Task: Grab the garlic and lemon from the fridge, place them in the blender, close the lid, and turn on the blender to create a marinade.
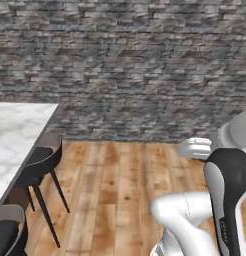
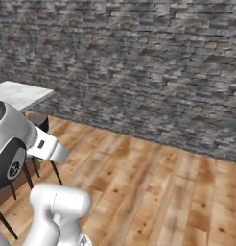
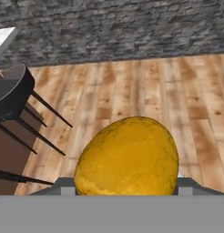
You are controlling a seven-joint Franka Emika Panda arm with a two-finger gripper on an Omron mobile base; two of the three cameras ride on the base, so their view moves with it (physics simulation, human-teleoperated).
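Note:
The lemon (image 3: pixel 127 157), a rounded yellow-orange fruit with a mottled skin, sits large at the bottom of the hand view. My gripper (image 3: pixel 126 185) is shut on it, and only small grey bits of the fingertips (image 3: pixel 63 184) show at its two sides. Under the lemon lies wooden floor, well below it. The white arm (image 1: pixel 195 215) rises at the lower right of the left base view and at the lower left (image 2: pixel 53 206) of the right base view. The garlic, the fridge, the blender and the lid are out of view.
A white marble counter (image 1: pixel 15 135) stands at the left with dark chairs (image 1: pixel 42 160) along its edge; one chair (image 3: pixel 13 91) is near the hand's left. A grey brick wall (image 1: pixel 145 75) closes the far side. Open wooden floor (image 1: pixel 120 190) lies ahead.

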